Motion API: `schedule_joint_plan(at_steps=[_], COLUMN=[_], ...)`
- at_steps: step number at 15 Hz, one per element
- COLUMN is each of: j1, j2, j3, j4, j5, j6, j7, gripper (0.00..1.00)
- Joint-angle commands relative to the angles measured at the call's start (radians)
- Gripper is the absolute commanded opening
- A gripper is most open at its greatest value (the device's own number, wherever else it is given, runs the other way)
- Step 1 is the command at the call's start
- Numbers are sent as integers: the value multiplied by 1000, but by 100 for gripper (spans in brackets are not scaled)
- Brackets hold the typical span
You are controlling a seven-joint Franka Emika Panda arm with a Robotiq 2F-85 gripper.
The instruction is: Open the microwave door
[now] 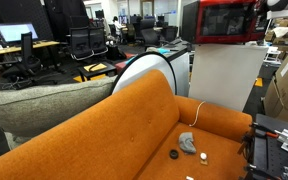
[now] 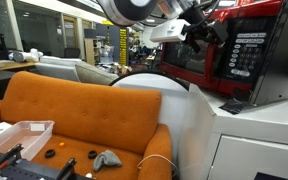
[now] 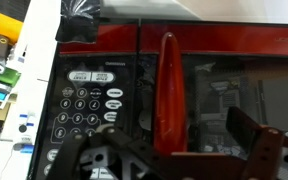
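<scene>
White cabinet [image 1: 224, 80] edge beneath microwave door [image 1: 222, 20]; fingers [image 3: 252, 140] wide apart, empty, either side of its red handle [image 3: 167, 90]

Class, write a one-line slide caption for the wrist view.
Open pincer facing the red vertical handle of the microwave door, keypad alongside.

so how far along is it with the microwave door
Done: the approach. The gripper sits right in front of the microwave, open and roughly lined up on the red handle in the wrist view. In hand: the grasp itself; nothing is gripped yet. Left: the door looks shut, flush beside the keypad, so closing on the handle and pulling it open remain.
</scene>
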Motion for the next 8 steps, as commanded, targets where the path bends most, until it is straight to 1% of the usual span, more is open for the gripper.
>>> schedule_joint_plan(at_steps=[1,6,7,8], j1=[42,80,87,95], j2=[22,35,36,37], j3=[-34,-66,-72,-78], j4=[23,40,43,43], j5=[50,101,109,120], j6=[-5,-12,-14,-15], j7=[-54,-78,-83,-88], gripper=[100,100,98,75])
